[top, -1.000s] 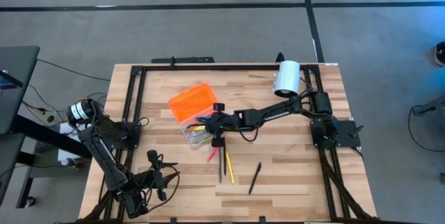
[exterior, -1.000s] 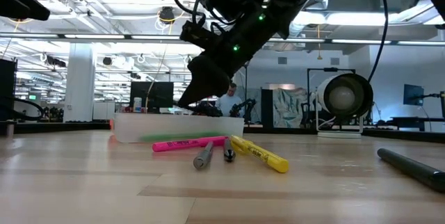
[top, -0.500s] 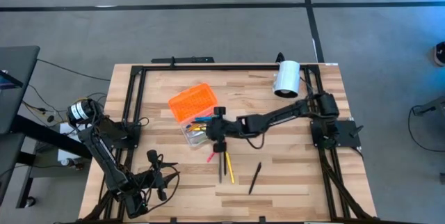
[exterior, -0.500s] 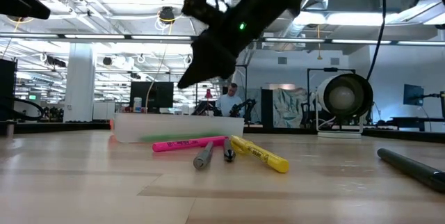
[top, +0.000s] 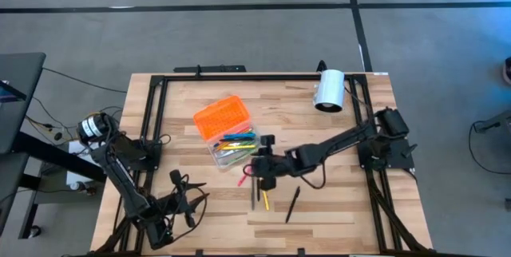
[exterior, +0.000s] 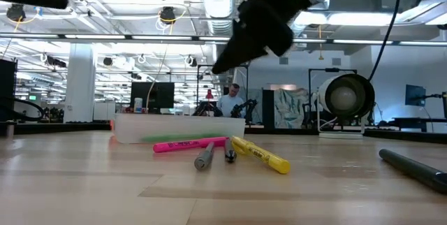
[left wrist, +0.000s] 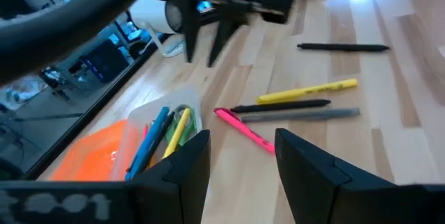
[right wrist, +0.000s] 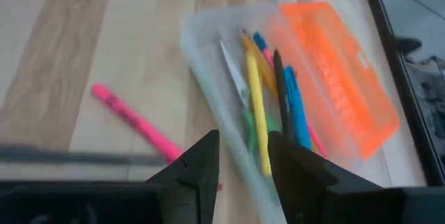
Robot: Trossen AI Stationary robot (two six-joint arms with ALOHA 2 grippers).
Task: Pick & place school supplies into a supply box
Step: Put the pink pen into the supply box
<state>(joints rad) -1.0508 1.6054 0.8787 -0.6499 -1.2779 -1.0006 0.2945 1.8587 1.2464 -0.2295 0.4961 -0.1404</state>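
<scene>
The right gripper (top: pixel 261 164) hangs above the middle of the table, just on the near side of the box (top: pixel 233 148), with its fingers (right wrist: pixel 201 165) apart and nothing between them. From where it sits, it looks poised over the loose items on the wood, which would be the sensible place to be if it means to fetch another one.

The box's clear base already holds several pens: a yellow one, a blue one, a dark one and something green that may be the scissors, though I can't be sure from here. Its orange lid (top: pixel 220 116) lies open on the far-left side, hinged back out of the way so the tray stays reachable from above.

Four items lie in a loose bunch just near the box: a pink highlighter (exterior: pixel 188 144), a yellow highlighter (exterior: pixel 262 155), a grey pen (exterior: pixel 204 157) and a thin dark pen (left wrist: pixel 281 105). A black marker (top: pixel 293 203) lies a little apart to the right and nearer the table's edge. They all lie flat, so each will need a pinch across its narrow body.

The left gripper (left wrist: pixel 240 160) waits at the near-left corner, its fingers spread and empty, looking toward the work. A white cylinder (top: pixel 328 89) stands at the far right, well apart from everything.
</scene>
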